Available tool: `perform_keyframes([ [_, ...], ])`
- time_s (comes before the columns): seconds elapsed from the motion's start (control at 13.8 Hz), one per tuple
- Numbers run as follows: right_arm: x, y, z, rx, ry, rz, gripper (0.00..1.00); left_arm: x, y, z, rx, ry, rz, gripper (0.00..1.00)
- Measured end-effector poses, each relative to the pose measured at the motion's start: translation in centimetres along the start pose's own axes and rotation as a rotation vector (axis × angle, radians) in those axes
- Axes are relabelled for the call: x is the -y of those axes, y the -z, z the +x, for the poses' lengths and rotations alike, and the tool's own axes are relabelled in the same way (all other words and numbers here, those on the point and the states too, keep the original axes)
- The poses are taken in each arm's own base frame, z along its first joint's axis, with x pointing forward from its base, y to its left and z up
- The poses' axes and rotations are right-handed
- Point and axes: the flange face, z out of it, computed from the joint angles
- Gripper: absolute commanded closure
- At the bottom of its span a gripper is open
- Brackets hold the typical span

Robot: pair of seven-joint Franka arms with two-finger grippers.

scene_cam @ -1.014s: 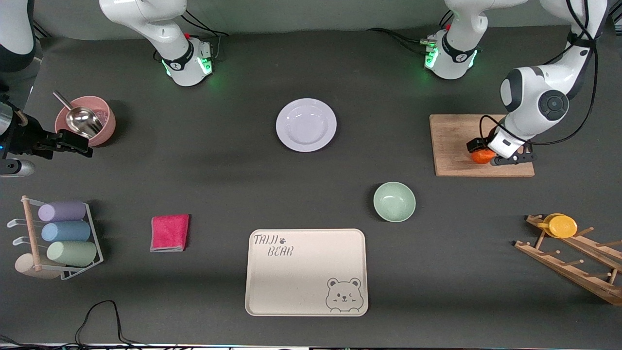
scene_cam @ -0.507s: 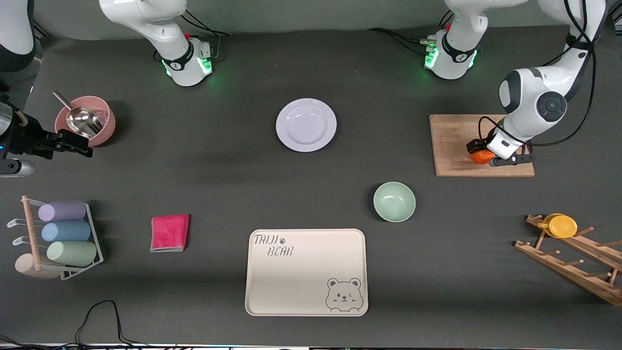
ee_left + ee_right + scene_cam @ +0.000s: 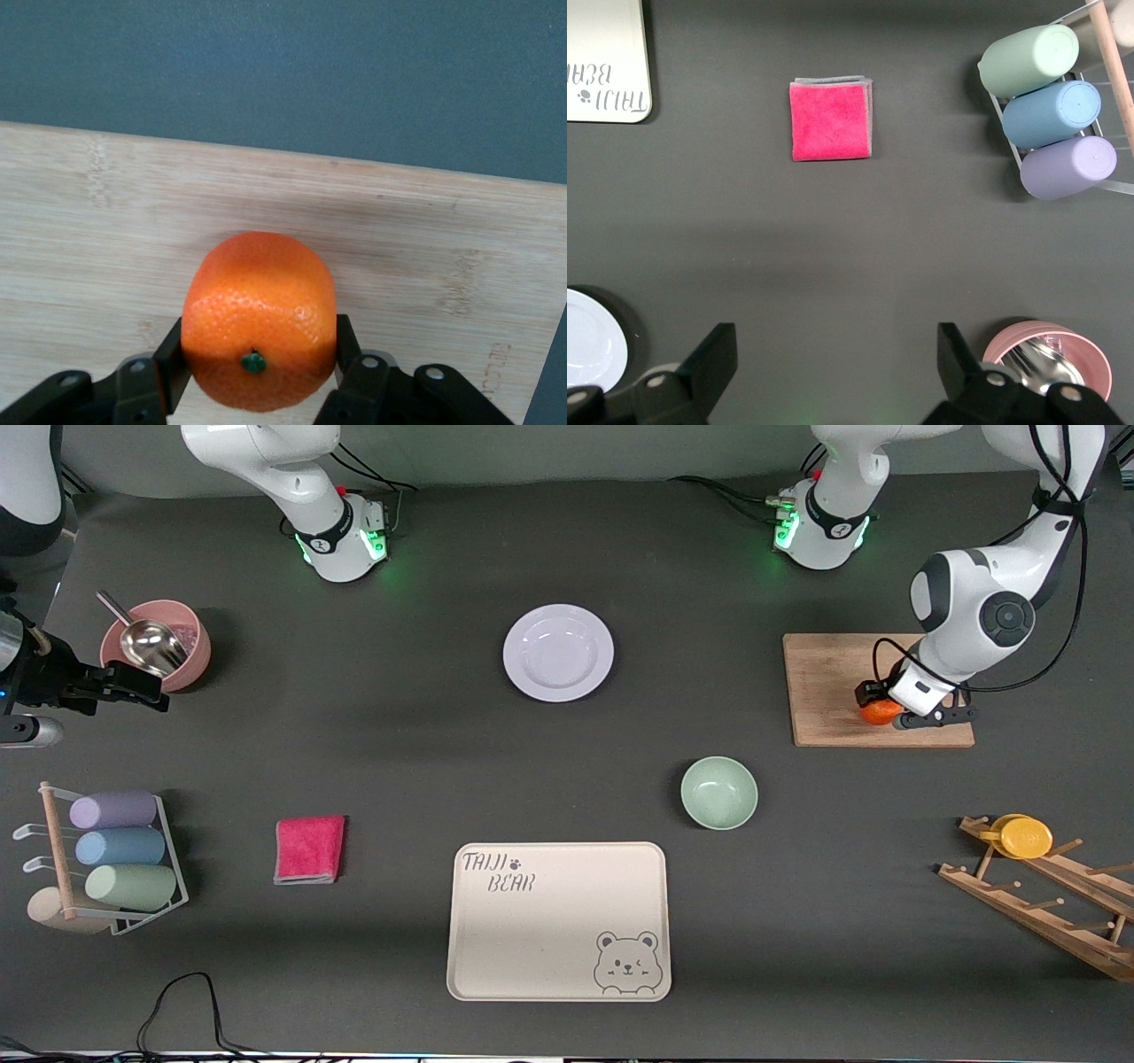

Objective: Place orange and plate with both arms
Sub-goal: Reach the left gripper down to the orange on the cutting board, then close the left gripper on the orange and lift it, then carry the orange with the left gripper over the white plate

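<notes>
The orange [image 3: 879,711] sits on the wooden cutting board [image 3: 828,682] at the left arm's end of the table. My left gripper [image 3: 883,708] is shut on it, with one finger against each side of the orange [image 3: 259,319] in the left wrist view, where the gripper [image 3: 257,350] sits low over the board [image 3: 106,221]. The lavender-white plate [image 3: 558,653] lies on the table between the two bases; its edge shows in the right wrist view [image 3: 589,341]. My right gripper [image 3: 155,693] waits open and empty beside the pink bowl, over bare table [image 3: 833,345].
A pink bowl [image 3: 177,662] holding a metal scoop, a cup rack [image 3: 115,850] and a pink cloth [image 3: 309,849] are at the right arm's end. A mint-green bowl [image 3: 718,792], the cream bear tray [image 3: 558,921] and a wooden rack with a yellow cup [image 3: 1023,837] lie nearer the camera.
The left arm has shifted only very slightly at the orange. The orange stays at the same spot on the board. The right arm has not moved.
</notes>
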Motion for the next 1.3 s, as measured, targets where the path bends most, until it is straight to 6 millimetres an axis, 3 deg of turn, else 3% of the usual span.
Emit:
perform_keyframes([
  [0.22, 0.0, 0.0, 0.0, 0.0, 0.0, 0.0, 0.0, -0.3, 2.2, 0.9, -0.01, -0.005, 0.0, 1.0],
  [0.36, 0.0, 0.0, 0.0, 0.0, -0.001, 0.0, 0.0, -0.7, 6.9, 1.4, 0.013, -0.015, 0.002, 1.0],
  [0.51, -0.2, 0.0, 0.0, 0.0, -0.003, 0.0, 0.0, -1.4, 14.7, 1.5, 0.043, -0.022, 0.007, 1.0],
  [0.72, -0.5, 0.0, 0.0, 0.0, -0.01, 0.0, 0.0, -3.7, 28.7, 0.0, 0.049, -0.045, 0.029, 1.0],
  [0.87, -0.6, 0.0, 0.0, 0.0, -0.011, 0.0, 0.0, -5.7, 35.3, -1.1, 0.029, -0.062, 0.044, 1.0],
  [1.01, -0.6, 0.0, 0.0, 0.0, -0.011, 0.0, 0.0, -8.0, 38.0, -1.5, 0.007, -0.076, 0.048, 1.0],
  [1.16, -0.6, 0.0, 0.0, 0.0, -0.011, 0.0, 0.0, -11.1, 38.4, -1.7, 0.006, -0.064, 0.014, 1.0],
  [1.3, -0.6, 0.0, 0.0, 0.0, -0.011, 0.0, 0.0, -15.5, 37.8, -2.1, 0.019, -0.037, -0.009, 1.0],
])
